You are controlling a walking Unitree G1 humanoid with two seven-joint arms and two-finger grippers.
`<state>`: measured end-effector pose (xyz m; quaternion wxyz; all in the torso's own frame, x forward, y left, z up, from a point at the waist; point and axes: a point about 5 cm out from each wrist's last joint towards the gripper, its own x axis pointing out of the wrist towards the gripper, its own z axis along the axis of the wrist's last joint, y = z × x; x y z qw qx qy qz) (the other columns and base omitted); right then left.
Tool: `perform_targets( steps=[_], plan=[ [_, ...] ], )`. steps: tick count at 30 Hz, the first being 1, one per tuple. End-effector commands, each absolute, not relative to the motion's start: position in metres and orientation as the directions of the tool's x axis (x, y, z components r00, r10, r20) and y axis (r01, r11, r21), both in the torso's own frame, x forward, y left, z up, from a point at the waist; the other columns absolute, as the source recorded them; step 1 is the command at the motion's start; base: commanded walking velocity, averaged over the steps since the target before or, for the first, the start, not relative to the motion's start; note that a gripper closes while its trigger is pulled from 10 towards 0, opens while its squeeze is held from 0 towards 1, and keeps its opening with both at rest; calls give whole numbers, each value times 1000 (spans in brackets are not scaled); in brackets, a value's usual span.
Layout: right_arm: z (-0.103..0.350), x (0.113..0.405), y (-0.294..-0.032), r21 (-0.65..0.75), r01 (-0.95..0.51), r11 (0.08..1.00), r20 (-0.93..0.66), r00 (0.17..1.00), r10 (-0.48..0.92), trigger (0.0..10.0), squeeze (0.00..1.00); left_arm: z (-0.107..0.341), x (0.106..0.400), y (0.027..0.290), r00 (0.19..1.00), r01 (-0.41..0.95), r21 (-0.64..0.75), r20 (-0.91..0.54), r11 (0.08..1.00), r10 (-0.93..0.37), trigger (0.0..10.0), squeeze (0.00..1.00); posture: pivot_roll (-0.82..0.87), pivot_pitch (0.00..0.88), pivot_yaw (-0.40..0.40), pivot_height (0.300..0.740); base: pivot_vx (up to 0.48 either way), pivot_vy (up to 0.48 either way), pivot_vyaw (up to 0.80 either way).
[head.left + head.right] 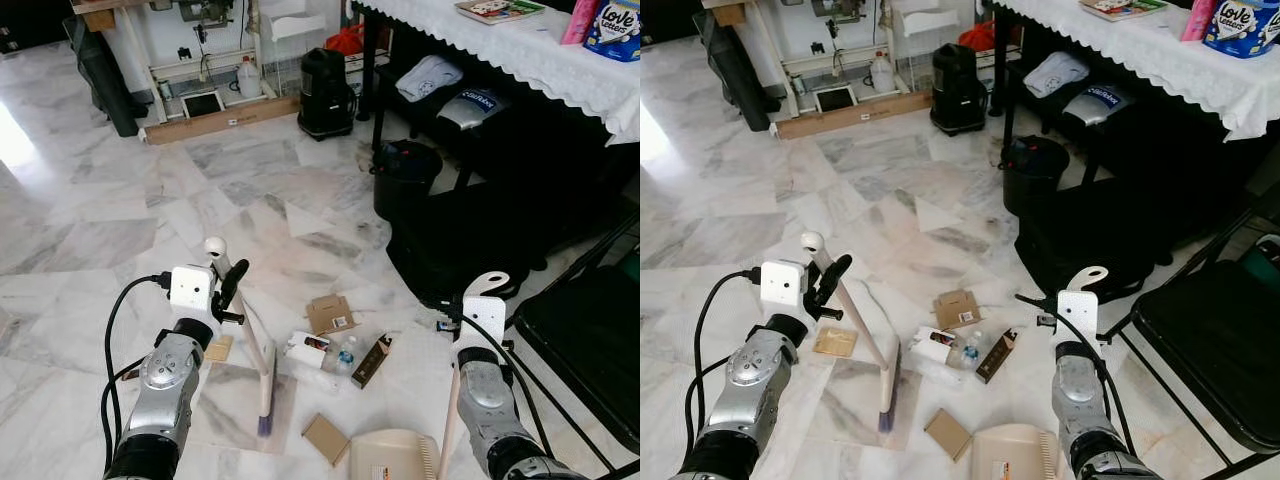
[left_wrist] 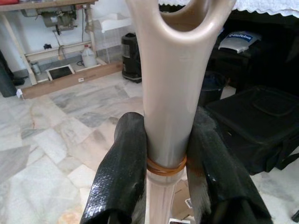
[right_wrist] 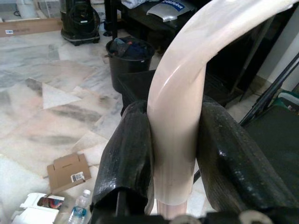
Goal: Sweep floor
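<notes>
We hold 2 tools over the marble floor (image 1: 90,230). Our left gripper (image 2: 166,163) is pinched on the broom handle (image 2: 170,93), its fingers (image 2: 119,177) pressed against both sides of the shaft just above an orange ring. The handle slants down and to our right, ending in the broom head (image 1: 266,400), whose bristles touch the floor between the 2 arms. Our right gripper (image 3: 175,154) is clamped on the dustpan handle (image 3: 180,93), and the dustpan (image 1: 392,455) sits flat on the floor close in front of us, just left of the right arm.

The litter lies just beyond and to the right of the broom head: a white carton (image 1: 306,348), a small water bottle (image 1: 345,355), a dark slim box (image 1: 371,360), and a folded cardboard box (image 1: 330,313) a little farther out. One cardboard scrap (image 1: 325,438) lies between broom head and dustpan, another (image 1: 218,348) left of the handle.

We judge the next stroke must carry the broom head outward past the litter, then draw it back toward the dustpan mouth; the left arm does this work.
</notes>
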<state>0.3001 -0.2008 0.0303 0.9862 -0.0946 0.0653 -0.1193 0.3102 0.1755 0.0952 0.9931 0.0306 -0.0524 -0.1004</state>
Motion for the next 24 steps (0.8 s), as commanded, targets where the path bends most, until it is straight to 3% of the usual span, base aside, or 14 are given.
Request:
perform_targets(
  steps=[1,8,15,24],
  plan=[
    [21,295,-201,-212,208,955,-158,957,-244,10000,0,105,313,175,966,206,75,142,976,-215,10000,0,-17,71,16,740,0,0,0],
    [24,298,-202,-229,201,953,-154,959,-239,10000,0,103,313,172,964,226,69,130,972,-234,10000,0,-37,67,12,740,0,0,0],
    [52,312,-212,-197,258,946,-11,964,-265,10000,0,104,314,172,964,222,66,138,973,-229,10000,0,-30,66,9,740,0,0,0],
    [59,316,-214,-160,260,952,21,965,-260,10000,0,107,314,174,962,214,78,154,974,-223,10000,0,-20,69,13,740,0,0,0]
  ],
)
